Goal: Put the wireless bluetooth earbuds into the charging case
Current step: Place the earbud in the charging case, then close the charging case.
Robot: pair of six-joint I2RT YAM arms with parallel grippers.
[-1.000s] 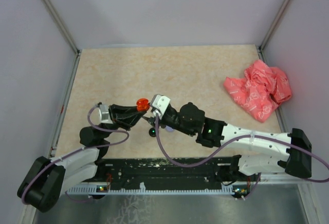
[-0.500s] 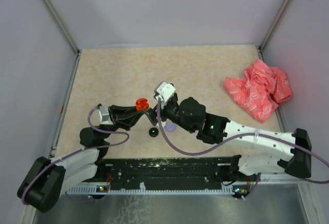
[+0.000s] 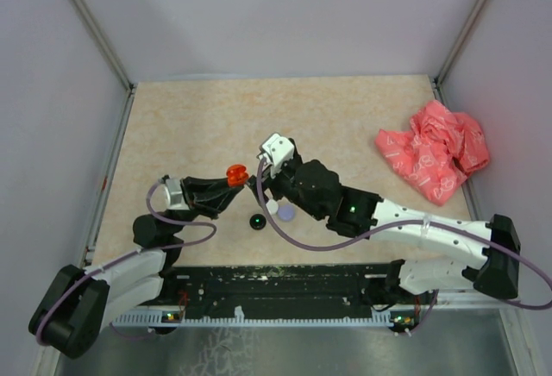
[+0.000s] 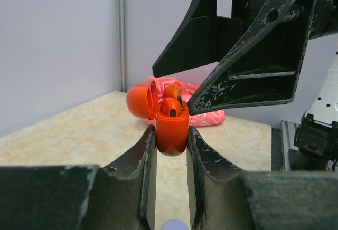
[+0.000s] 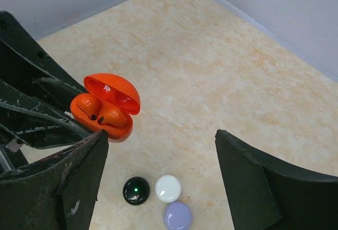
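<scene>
An orange-red charging case [image 3: 236, 173] with its lid swung open is clamped by its lower body between my left gripper's [image 4: 171, 137] fingers, well above the table. Two red wireless bluetooth earbuds [image 5: 87, 107] [image 5: 113, 117] lie side by side in its wells. In the right wrist view the case [image 5: 105, 111] sits beside my right gripper's left finger [image 5: 79, 177]. The right gripper [image 5: 161, 137] hangs open with nothing between its fingers, just right of and above the case. Its dark fingers [image 4: 237, 56] fill the upper part of the left wrist view.
Three coin-sized discs lie on the table under the right gripper: black [image 5: 136, 190], white [image 5: 168, 188] and lilac [image 5: 177, 215]. A crumpled pink-red bag [image 3: 434, 153] sits at the right edge. Grey walls close in the tabletop [image 3: 328, 117].
My right gripper has opened wider and drawn back from the case, up and to the right. The left gripper has kept the case in place.
</scene>
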